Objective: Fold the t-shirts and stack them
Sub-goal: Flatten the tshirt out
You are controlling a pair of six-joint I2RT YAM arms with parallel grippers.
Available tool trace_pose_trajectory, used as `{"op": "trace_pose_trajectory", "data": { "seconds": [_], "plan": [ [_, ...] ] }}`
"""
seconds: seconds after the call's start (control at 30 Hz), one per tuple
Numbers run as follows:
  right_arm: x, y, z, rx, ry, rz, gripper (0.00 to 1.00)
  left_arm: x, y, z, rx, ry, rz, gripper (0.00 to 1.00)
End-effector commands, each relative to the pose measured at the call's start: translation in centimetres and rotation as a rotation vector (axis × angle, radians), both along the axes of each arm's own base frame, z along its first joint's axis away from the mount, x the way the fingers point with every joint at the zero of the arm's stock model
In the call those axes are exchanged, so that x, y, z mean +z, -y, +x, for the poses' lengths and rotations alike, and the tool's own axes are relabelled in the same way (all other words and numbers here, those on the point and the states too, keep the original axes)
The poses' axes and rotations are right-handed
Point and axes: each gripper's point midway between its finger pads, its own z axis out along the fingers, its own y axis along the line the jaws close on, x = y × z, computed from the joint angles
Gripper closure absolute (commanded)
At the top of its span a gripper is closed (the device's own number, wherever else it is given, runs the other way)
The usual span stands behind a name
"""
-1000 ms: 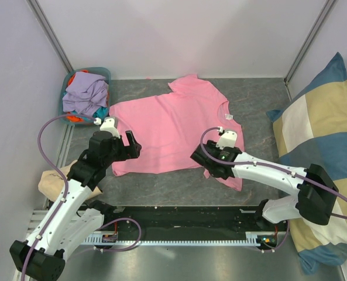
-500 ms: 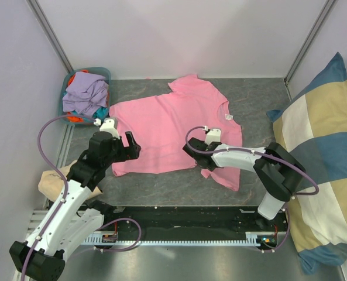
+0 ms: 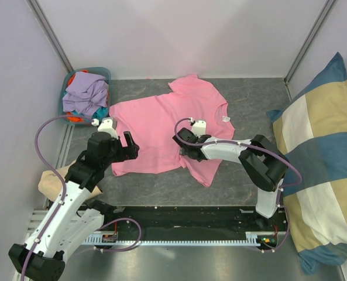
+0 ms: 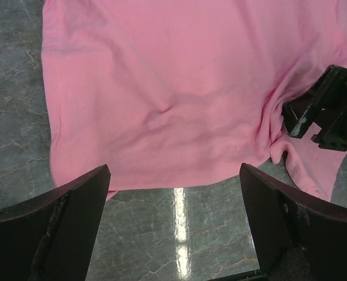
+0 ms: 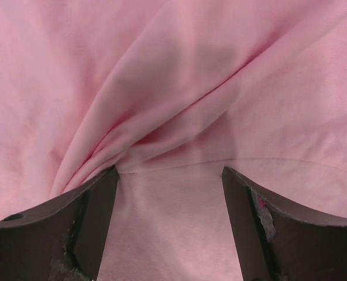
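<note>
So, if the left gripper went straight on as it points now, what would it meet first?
Probably the pink t-shirt, near its hem; the open left gripper faces that edge. Depth is unclear, so the table before it might come first.

The grey marbled table (image 3: 150, 190) carries a pink t-shirt (image 3: 161, 126) spread flat across its middle, bunched into folds toward the near right. A teal basket (image 3: 62, 104) sits in the far left corner, a checked cushion (image 3: 325, 152) along the right edge, and a beige cloth (image 3: 47, 182) near left.

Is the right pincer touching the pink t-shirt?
Touching. Right wrist view: the pink t-shirt bunches in folds against the fingers of the right pincer.
</note>
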Motion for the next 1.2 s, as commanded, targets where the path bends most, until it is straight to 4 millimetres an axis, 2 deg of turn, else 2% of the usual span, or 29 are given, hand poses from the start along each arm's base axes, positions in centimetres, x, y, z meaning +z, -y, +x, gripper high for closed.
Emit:
{"op": "trace_pose_trajectory", "data": {
  "seconds": [0.0,0.1,0.13,0.23,0.33,0.5,0.53,0.73,1.0,1.17],
  "plan": [
    [-0.1,0.2,-2.0,0.050,-0.068,0.009,0.18,2.2,-0.4,0.4,0.011,0.061,0.005,0.00],
    [3.0,1.4,-3.0,0.037,-0.013,0.012,0.18,2.3,-0.2,0.3,0.005,0.063,0.000,0.00],
    [4.8,1.5,-3.6,0.044,0.025,0.029,0.18,2.4,-0.2,0.3,0.003,0.065,-0.004,0.00],
    [7.3,1.9,-5.7,0.064,0.070,0.038,0.18,2.4,-0.1,0.3,0.000,0.065,-0.009,0.00],
    [8.0,2.2,-8.2,0.068,0.065,0.047,0.18,2.6,0.0,0.4,-0.002,0.073,-0.020,0.00],
    [6.6,3.1,-11.7,0.014,0.038,0.059,0.18,3.0,0.2,0.2,-0.010,0.085,-0.032,0.00],
    [5.5,3.8,-12.4,0.004,0.022,0.045,0.18,3.0,0.2,0.1,-0.013,0.086,-0.035,0.00],
    [2.6,6.2,-14.8,-0.104,-0.012,0.064,0.19,3.0,0.2,-0.1,-0.017,0.085,-0.037,0.00],
    [2.0,8.3,-15.7,-0.118,-0.014,0.065,0.21,2.5,0.3,-0.2,-0.016,0.073,-0.040,0.00],
    [1.1,8.3,-16.2,-0.123,-0.038,0.079,0.23,2.4,0.3,-0.3,-0.016,0.068,-0.045,0.00]
  ]
}}
